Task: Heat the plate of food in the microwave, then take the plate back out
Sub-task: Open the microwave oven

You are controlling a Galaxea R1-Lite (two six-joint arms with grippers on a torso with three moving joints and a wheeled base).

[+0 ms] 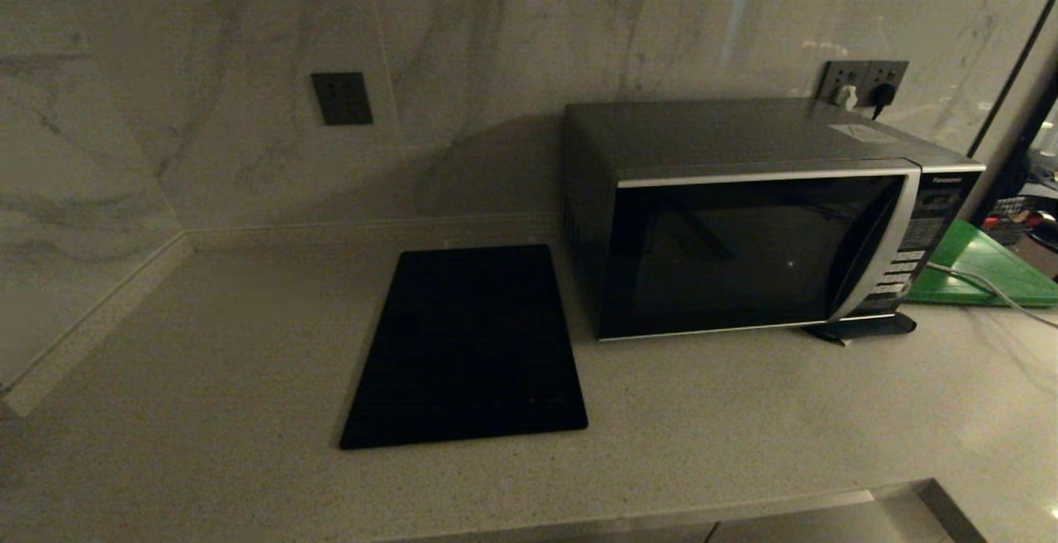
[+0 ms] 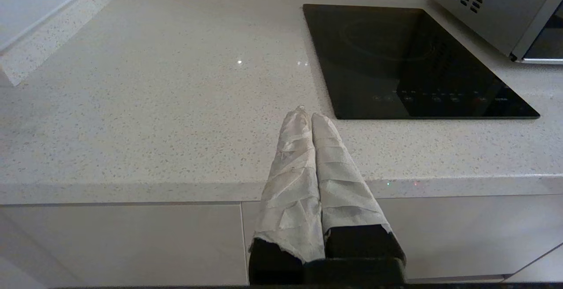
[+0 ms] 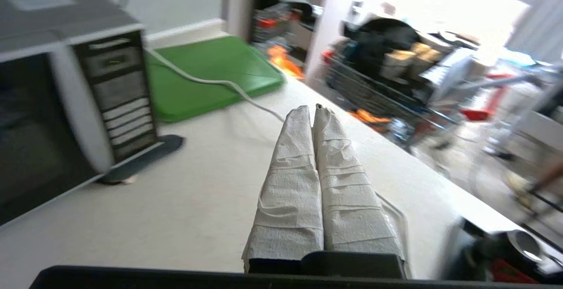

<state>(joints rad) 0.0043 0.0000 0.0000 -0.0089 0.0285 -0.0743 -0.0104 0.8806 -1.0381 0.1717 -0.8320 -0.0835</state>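
The silver-grey microwave (image 1: 752, 221) stands on the counter at the back right with its dark glass door closed; its button panel (image 3: 116, 100) shows in the right wrist view. The plate of food is out of view. Neither arm appears in the head view. My left gripper (image 2: 307, 114) is shut and empty, hovering over the counter's front edge near the cooktop. My right gripper (image 3: 312, 108) is shut and empty above the counter, to the right of the microwave.
A flat black cooktop slab (image 1: 467, 345) lies left of the microwave. A green board (image 1: 984, 266) with a white cable (image 3: 211, 82) across it lies at the right. Wall sockets (image 1: 864, 80) sit behind the oven. Cluttered racks (image 3: 396, 73) stand beyond the counter's right end.
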